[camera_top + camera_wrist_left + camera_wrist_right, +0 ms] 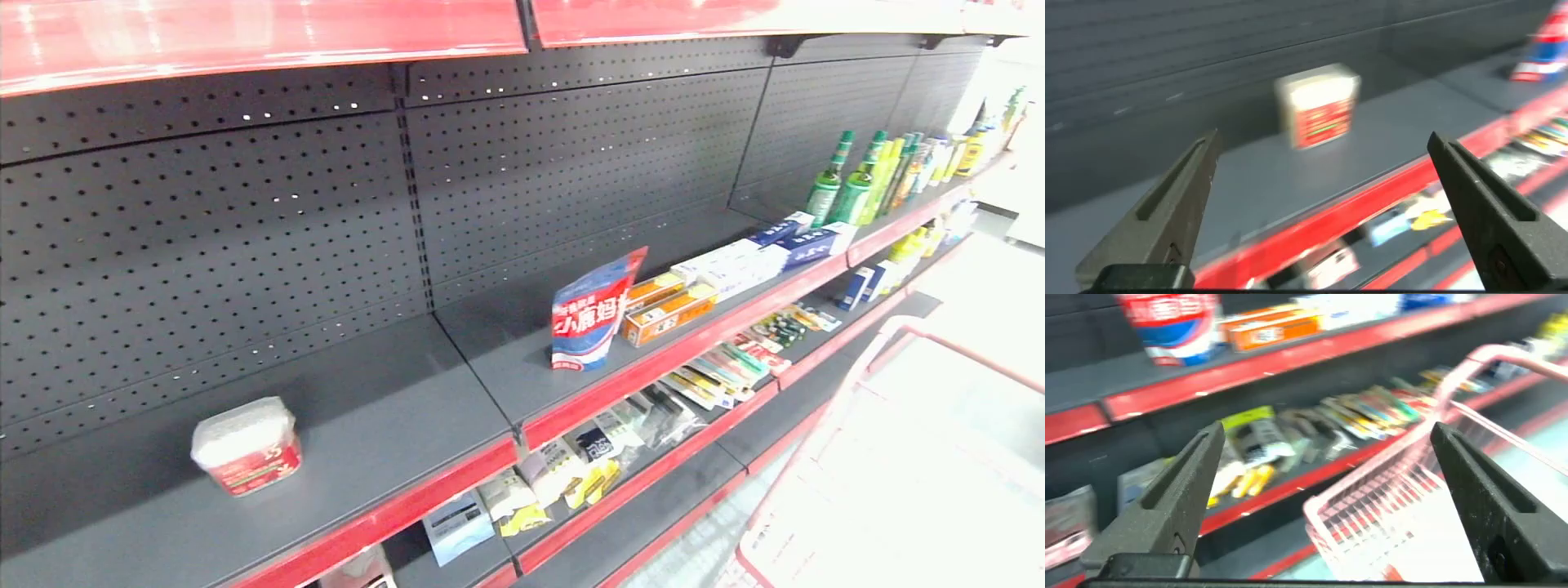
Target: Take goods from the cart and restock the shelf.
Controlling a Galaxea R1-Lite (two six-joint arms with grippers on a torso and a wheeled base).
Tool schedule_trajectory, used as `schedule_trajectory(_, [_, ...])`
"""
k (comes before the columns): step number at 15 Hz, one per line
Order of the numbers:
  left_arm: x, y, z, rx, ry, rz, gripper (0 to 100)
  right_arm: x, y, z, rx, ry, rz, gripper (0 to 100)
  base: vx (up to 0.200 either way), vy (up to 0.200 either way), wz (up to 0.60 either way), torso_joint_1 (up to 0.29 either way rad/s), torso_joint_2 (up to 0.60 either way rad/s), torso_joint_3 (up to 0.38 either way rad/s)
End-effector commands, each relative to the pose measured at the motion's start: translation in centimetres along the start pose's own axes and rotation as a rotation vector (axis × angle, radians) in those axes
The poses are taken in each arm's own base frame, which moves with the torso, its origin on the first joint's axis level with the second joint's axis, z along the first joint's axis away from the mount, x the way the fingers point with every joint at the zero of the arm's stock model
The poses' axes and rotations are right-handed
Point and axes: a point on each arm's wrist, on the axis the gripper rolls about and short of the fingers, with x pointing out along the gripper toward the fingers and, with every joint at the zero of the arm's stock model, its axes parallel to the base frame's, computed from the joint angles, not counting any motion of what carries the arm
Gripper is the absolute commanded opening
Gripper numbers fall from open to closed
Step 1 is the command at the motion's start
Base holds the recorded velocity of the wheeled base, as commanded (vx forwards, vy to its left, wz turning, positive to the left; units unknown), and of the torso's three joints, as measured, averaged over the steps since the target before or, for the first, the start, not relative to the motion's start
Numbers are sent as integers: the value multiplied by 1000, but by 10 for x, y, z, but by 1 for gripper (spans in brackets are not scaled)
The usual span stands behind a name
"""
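While the left tool (1323, 137) hangs spread and empty before the shelf (384, 408), a white tub (246, 446) with a red label stands on it toward the left end, set back from the red front edge. The right tool (1327, 427), spread too and holding nothing, faces the lower shelves, with the pink cart (865, 367) close by. A blue-and-red pouch (594, 310) stands upright near the front edge, just beside orange boxes (669, 310).

One red-labelled tub (246, 445), one blue pouch (594, 313), two orange boxes (669, 313) at the pouch's 3 o'clock, two dark green bottles (826, 186) toward 2 o'clock, one pink cart (1388, 502).
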Motion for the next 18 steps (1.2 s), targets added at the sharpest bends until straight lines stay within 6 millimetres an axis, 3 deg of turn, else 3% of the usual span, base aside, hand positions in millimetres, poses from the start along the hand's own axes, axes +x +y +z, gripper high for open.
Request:
schedule_trajectory(1, [0,0,0,0,1,1,100,0,0,0,0,1,0,100,0,0,-600,2,2,-2])
schedule_trajectory(18, [0,0,0,-5,3,0,100,0,0,0,18,0,-14,100,0,0,-35,0,0,0])
